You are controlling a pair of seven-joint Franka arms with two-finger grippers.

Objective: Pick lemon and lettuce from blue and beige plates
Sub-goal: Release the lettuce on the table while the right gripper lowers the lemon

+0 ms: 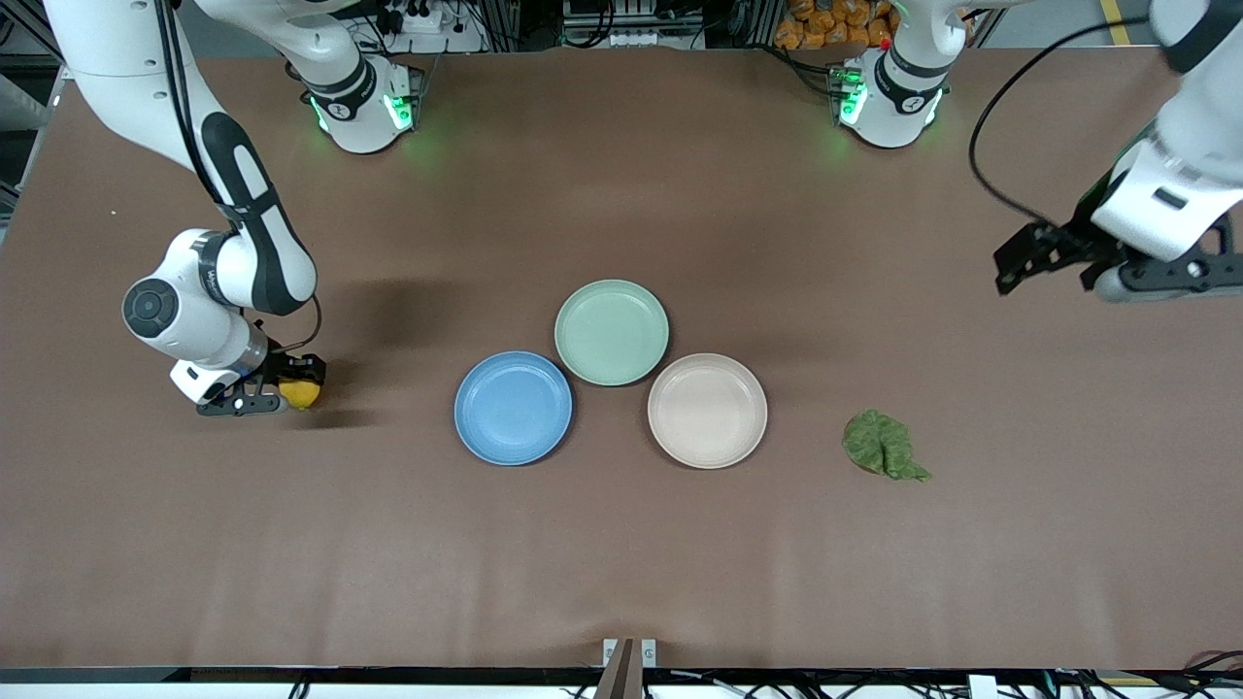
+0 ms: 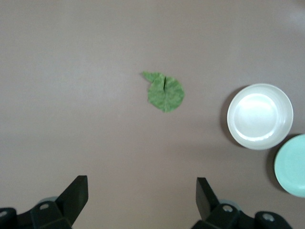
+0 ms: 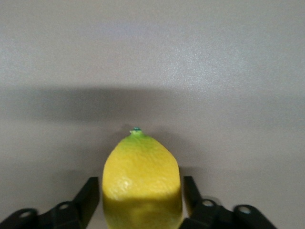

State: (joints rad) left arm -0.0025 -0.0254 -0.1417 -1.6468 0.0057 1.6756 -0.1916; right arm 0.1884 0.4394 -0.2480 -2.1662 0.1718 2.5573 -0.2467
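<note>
The lemon (image 1: 301, 393) sits between the fingers of my right gripper (image 1: 295, 390), low over the bare table toward the right arm's end. In the right wrist view the lemon (image 3: 142, 176) fills the gap of the right gripper (image 3: 142, 190), with the fingers against its sides. The lettuce (image 1: 884, 445) lies on the bare table beside the beige plate (image 1: 707, 411), toward the left arm's end. The blue plate (image 1: 513, 408) and the beige plate hold nothing. My left gripper (image 1: 1005, 270) is open and empty, high over the left arm's end. Its wrist view shows the left gripper (image 2: 141, 185), the lettuce (image 2: 165, 92) and the beige plate (image 2: 259, 116).
A mint-green plate (image 1: 612, 332) with nothing on it lies farther from the front camera, touching between the blue and beige plates; it also shows in the left wrist view (image 2: 291, 164). The brown cloth covers the whole table.
</note>
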